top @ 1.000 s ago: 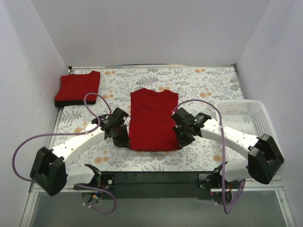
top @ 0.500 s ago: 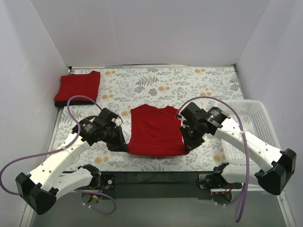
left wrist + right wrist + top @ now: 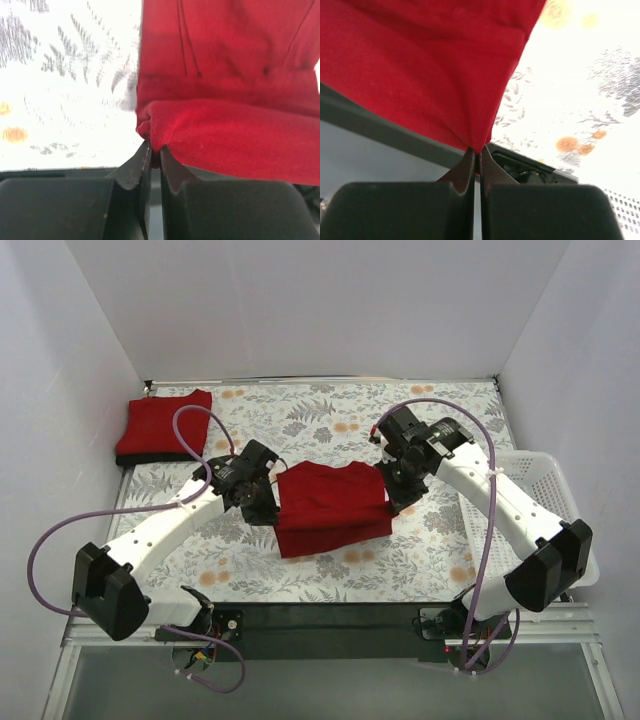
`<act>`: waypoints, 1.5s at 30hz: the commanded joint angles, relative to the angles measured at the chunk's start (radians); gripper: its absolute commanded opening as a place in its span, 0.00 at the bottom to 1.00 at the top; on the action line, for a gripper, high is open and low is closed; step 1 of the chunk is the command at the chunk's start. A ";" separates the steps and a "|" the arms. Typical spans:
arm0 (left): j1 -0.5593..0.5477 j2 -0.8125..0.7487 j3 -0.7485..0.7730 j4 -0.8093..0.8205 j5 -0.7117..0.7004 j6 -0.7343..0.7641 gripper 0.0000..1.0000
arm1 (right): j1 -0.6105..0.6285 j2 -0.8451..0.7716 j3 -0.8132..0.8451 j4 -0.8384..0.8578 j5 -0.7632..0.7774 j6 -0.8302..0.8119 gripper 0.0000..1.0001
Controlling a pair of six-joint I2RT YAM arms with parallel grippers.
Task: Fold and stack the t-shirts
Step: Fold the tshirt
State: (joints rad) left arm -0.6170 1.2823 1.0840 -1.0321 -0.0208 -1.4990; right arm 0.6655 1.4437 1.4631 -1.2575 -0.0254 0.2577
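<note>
Floral tablecloth (image 3: 320, 415) lies beneath red t-shirt (image 3: 330, 505), long axis left-right.

The t-shirt (image 3: 330, 508) is soft matt cloth

Two red shirts: one shirt (image 3: 328, 508) between the left claw (image 3: 270, 514) and right claw (image 3: 391, 502), a folded shirt (image 3: 165, 426) far left of both. One basket (image 3: 505, 458) right of the right claw.

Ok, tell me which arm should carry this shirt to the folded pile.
Probably left. The left gripper is shut on the shirt at its left edge, the side nearer the folded pile; the right gripper pinches the opposite edge, by the basket.
</note>
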 commanded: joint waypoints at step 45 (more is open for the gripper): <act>0.177 0.322 0.027 0.495 -0.151 0.152 0.00 | -0.256 0.324 0.034 0.363 0.065 -0.181 0.01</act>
State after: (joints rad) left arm -0.4580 1.6684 1.0927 -0.5426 -0.1192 -1.3941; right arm 0.4332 1.8652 1.5082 -0.8795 -0.0513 0.0689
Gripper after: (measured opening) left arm 0.090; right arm 0.013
